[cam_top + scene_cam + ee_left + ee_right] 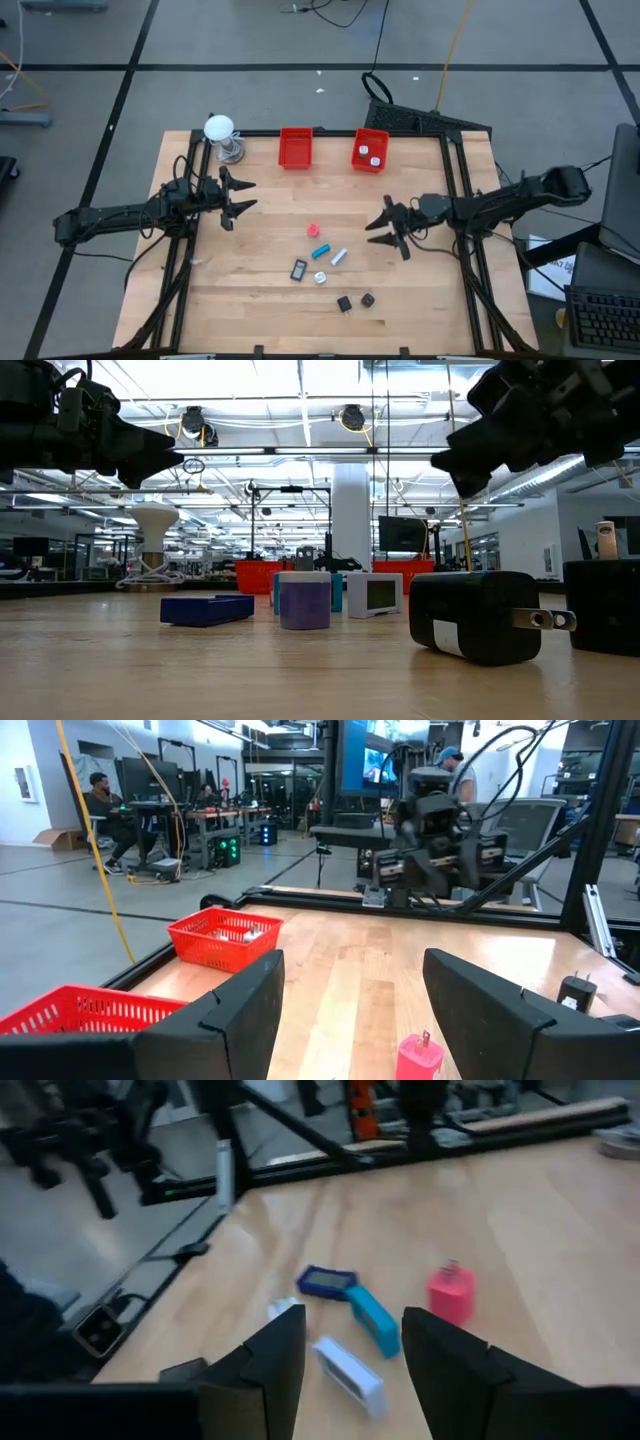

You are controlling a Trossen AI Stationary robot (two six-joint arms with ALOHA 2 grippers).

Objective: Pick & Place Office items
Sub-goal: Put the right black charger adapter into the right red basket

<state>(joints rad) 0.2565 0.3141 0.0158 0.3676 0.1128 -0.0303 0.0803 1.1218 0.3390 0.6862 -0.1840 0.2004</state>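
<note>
The office items lie loose on the wooden surface, in the space between the two end effectors and nearer the right one: a pink piece, a cyan piece, a pale blue piece, a dark flat rectangle, a white round piece, and two black cubes farthest out toward the surface's front edge. In the right wrist view the pink piece, the cyan piece and the dark flat rectangle sit just ahead of the right end effector, with the pale blue piece lying between its fingers' tips; none is touched. The right end effector hovers above the surface with its fingers apart and nothing between them. The left end effector hangs well away from the pieces, fingers spread wide and empty; from its wrist view the pink piece shows ahead of its fingers. Beyond both, at the far edge, stand two red bins, the right-hand one holding small white pieces, and a white ball on a metal stand is close behind the left end effector.
</note>
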